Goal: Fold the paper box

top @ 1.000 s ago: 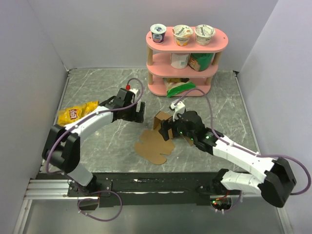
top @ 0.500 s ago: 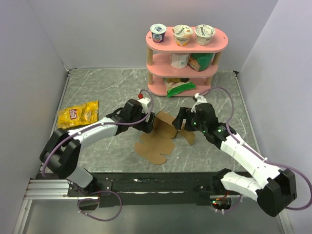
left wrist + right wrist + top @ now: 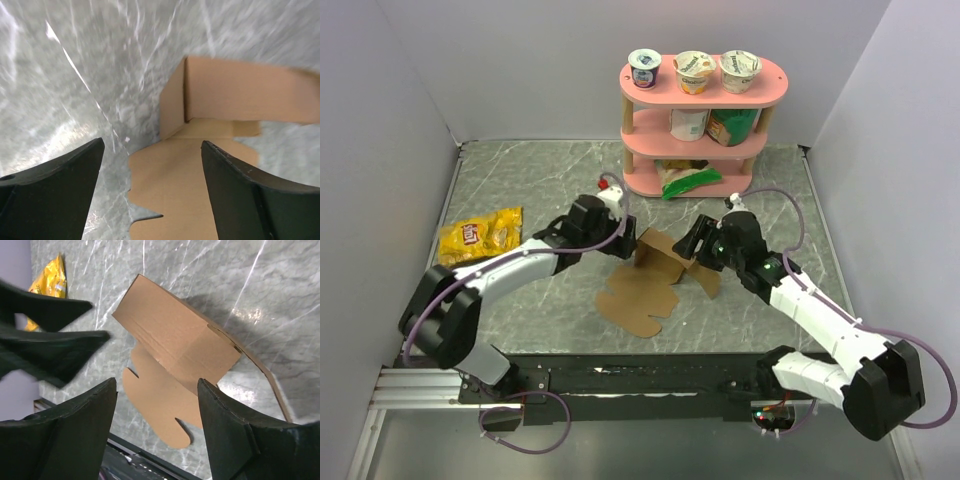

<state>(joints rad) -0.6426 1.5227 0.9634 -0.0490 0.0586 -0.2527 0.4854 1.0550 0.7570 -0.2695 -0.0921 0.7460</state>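
The plain brown cardboard paper box [image 3: 650, 285] lay partly folded near the middle of the grey marbled tabletop [image 3: 520, 180]. Its near part was a flat sheet with scalloped flaps, and its far part stood up as folded walls meeting at a corner. In the left wrist view the box [image 3: 225, 100] showed that raised corner just beyond the fingers. In the right wrist view the box [image 3: 175, 345] showed a tilted panel above the flat flaps.

The left tool [image 3: 625, 240] sat just left of the raised walls, jaws apart with nothing clamped between them [image 3: 152, 145]. The right tool [image 3: 695, 243] sat just right of the walls, jaws likewise apart and holding nothing [image 3: 156, 382]. Whether either tool touched the cardboard could not be told.

A yellow snack bag [image 3: 480, 235] lay well apart on the left. At the far side stood a pink three-tier shelf [image 3: 703, 120] with three foil-lidded cups [image 3: 692, 70] on top and a green packet [image 3: 688, 180] on its lowest tier.
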